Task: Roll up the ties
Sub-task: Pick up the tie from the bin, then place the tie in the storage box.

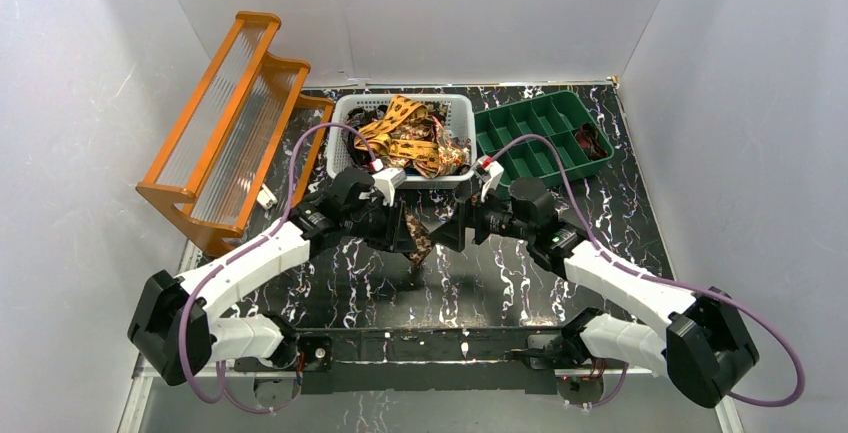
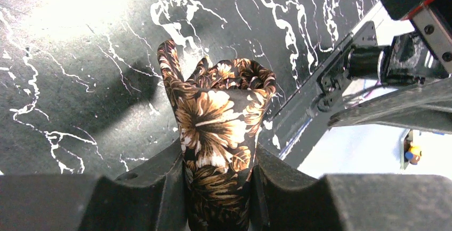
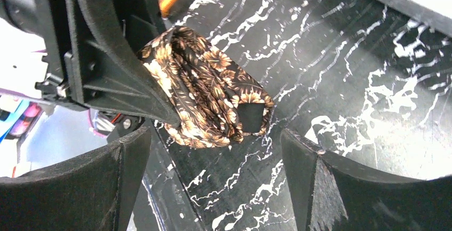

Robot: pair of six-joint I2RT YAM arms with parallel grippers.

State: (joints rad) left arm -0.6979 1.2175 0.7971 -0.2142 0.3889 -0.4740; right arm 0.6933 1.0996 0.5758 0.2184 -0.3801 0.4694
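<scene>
brown floral tie [image 2: 216, 119] folded up, clamped in left gripper [image 2: 219, 159]

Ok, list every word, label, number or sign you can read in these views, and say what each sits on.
No readable text in any view.
floral tie, clamped in the left tool: flower print only, no lettering.
yellow-orange ties in the white basket: dark print, too small to tell if any is lettering.
</scene>
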